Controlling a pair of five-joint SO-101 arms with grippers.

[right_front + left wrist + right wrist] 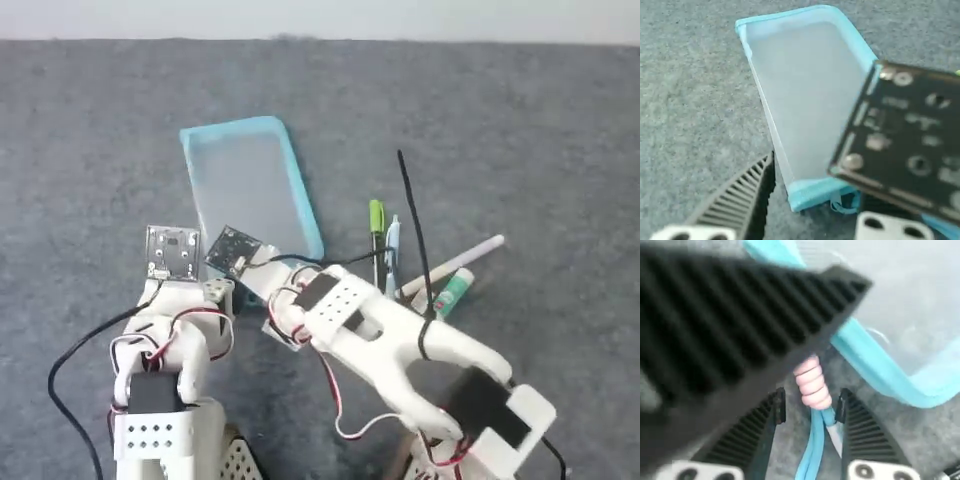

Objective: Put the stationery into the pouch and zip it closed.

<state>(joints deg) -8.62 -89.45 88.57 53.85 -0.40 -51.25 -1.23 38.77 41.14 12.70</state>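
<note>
The teal-edged translucent pouch (250, 185) lies flat in the middle of the grey table. Several pens, a marker (376, 220) and a green glue stick (455, 292) lie loose to its right. My right gripper (810, 400) is at the pouch's near corner, open narrowly. The pink zipper pull (810, 382) and its teal cord sit between the fingers. In the left wrist view my left gripper (817, 185) hangs open just in front of the pouch's (805, 95) near corner. One ridged finger (747, 197) shows, while the other is hidden behind the right arm's camera board (905, 140).
Both arms crowd the near end of the pouch, their wrists almost touching (225, 270). A black cable (415, 225) arches over the stationery. A broad black ridged part (740, 315) crosses close to the right wrist camera. Grey cloth stretches away to the far side and left.
</note>
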